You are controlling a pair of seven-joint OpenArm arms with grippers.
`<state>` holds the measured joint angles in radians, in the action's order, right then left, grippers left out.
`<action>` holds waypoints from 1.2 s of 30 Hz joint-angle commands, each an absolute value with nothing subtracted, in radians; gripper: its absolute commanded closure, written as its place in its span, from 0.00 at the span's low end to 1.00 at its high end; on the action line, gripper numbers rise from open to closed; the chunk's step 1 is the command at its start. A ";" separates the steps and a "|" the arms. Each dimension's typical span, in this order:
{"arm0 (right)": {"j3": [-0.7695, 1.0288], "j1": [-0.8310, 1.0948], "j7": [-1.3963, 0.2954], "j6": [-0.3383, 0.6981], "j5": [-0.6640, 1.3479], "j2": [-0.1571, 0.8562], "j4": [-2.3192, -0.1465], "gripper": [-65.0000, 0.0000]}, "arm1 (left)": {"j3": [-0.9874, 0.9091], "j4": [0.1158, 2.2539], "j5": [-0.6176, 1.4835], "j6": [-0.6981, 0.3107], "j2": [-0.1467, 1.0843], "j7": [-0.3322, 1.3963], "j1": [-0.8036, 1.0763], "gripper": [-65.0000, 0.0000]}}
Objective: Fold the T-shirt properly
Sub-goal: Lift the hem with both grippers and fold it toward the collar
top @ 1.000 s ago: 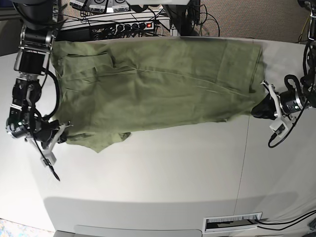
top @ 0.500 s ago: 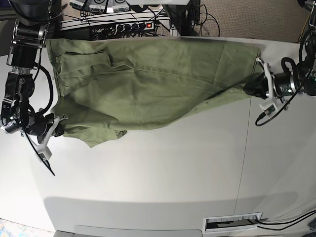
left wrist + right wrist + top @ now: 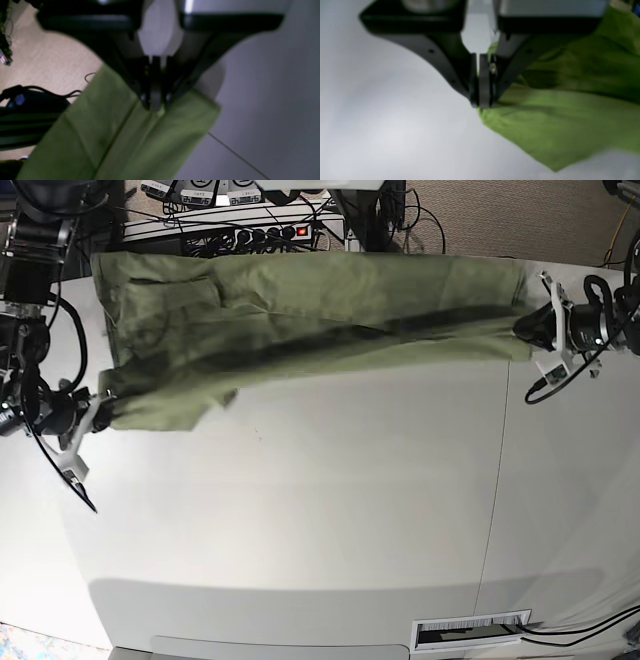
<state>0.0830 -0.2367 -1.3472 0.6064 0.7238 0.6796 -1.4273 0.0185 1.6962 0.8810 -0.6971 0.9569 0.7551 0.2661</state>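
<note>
T-shirt (image 3: 300, 310) stretched over table (image 3: 320, 510), each end pinched by clamped left gripper (image 3: 528, 327) and right gripper (image 3: 100, 405).

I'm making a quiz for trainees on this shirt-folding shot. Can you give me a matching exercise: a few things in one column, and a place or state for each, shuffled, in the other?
Things:
1. T-shirt
2. left pincer
3. right pincer
4. power strip

Places or states:
A. behind the table's far edge, red switch lit
B. stretched between both arms
C. shut on cloth at the base view's right
D. shut on cloth at the base view's left

Pairs: 1-B, 2-C, 3-D, 4-A
</note>
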 commanded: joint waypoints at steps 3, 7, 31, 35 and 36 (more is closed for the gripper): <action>0.093 -0.227 -1.332 0.613 0.779 0.732 -1.480 1.00 | 0.010 1.711 0.894 -0.698 0.987 0.745 0.279 1.00; 0.093 -0.175 -1.332 0.614 0.779 0.737 -1.521 1.00 | 0.010 1.722 0.894 -0.698 0.987 0.745 0.300 1.00; 0.093 -0.027 -1.298 0.614 0.731 0.723 -1.585 1.00 | 0.010 1.730 0.894 -0.698 0.986 0.797 0.305 1.00; 0.093 -0.025 -1.315 0.614 0.720 0.724 -1.585 1.00 | 0.010 1.730 0.894 -0.698 0.987 0.797 0.305 1.00; 0.093 -0.021 -1.317 0.614 0.714 0.725 -1.585 1.00 | 0.010 1.730 0.894 -0.698 0.986 0.798 0.305 1.00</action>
<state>0.0830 -0.0097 -1.3201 0.6109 0.7136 0.6983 -1.5711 0.0185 1.7176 0.8806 -0.6971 0.9592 0.8047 0.3126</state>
